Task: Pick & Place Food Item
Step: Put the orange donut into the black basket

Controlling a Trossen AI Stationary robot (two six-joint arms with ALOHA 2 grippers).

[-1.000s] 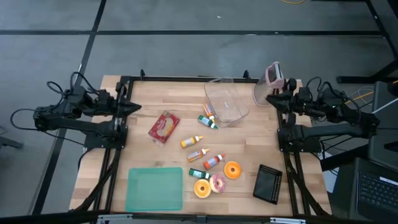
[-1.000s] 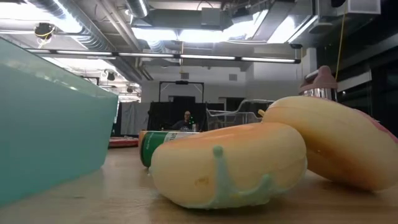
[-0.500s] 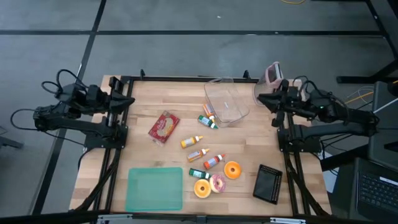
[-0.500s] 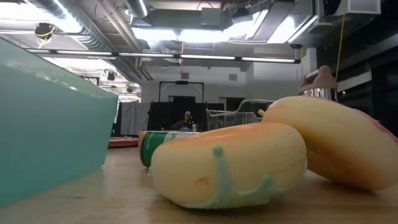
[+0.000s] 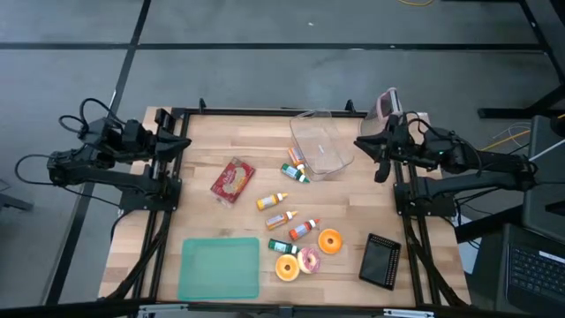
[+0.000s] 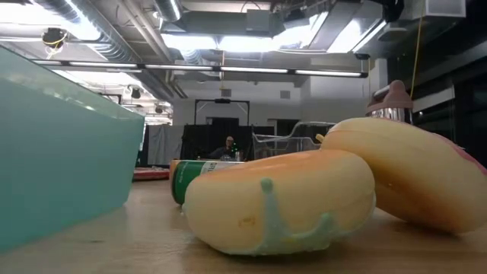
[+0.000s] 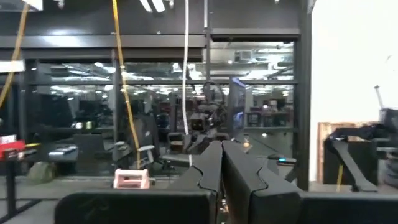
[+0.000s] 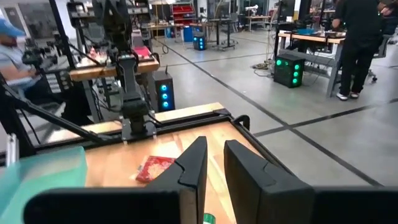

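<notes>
A red snack packet (image 5: 233, 179) lies flat on the wooden table, left of centre; it also shows in the right wrist view (image 8: 152, 168). Several small sauce bottles (image 5: 284, 200) lie around the middle. Three doughnuts (image 5: 308, 256) lie near the front edge; two of them fill the low view (image 6: 304, 202). My right gripper (image 5: 360, 142) hangs over the table's far right, beside a clear plastic tub (image 5: 322, 144), its fingers (image 8: 194, 163) a narrow gap apart and empty. My left gripper (image 5: 183, 142) is shut and empty at the table's left edge.
A teal tray (image 5: 220, 268) lies at the front left, its wall close in the low view (image 6: 61, 152). A black rectangular object (image 5: 381, 261) lies at the front right. A pink-capped bottle (image 5: 387, 104) stands at the far right corner. Black frame rails run along both side edges.
My right gripper has gone from the right rail toward the table's left, reaching the clear tub's right side. My left gripper has drawn back a little toward the left edge. The things on the table have stayed in place.
</notes>
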